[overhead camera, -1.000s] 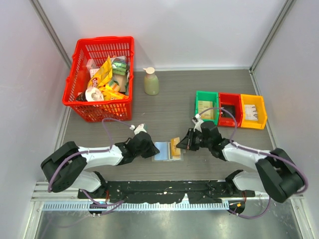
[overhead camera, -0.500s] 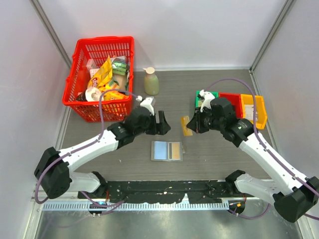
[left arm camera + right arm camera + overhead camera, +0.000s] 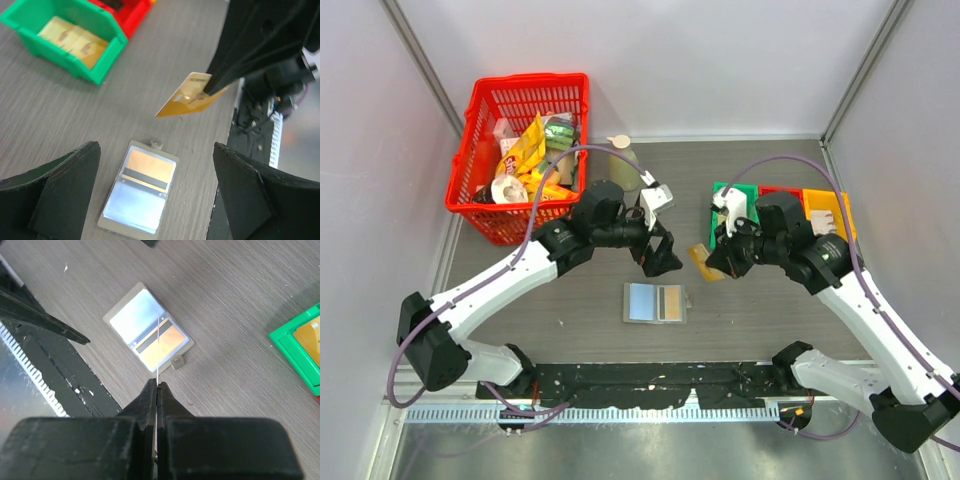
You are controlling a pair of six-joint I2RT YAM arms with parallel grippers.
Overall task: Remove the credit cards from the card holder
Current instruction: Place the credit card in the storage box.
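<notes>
The right gripper (image 3: 156, 386) is pinching a yellow credit card (image 3: 192, 95) in the air, apart from the open card holder (image 3: 656, 303); the left gripper (image 3: 658, 256) is hovering agape.

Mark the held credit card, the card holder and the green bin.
credit card (image 3: 186, 99): left wrist view, middle of face.
card holder (image 3: 642, 303): top external view, blue panel.
green bin (image 3: 111, 55): left wrist view, end wall.
</notes>
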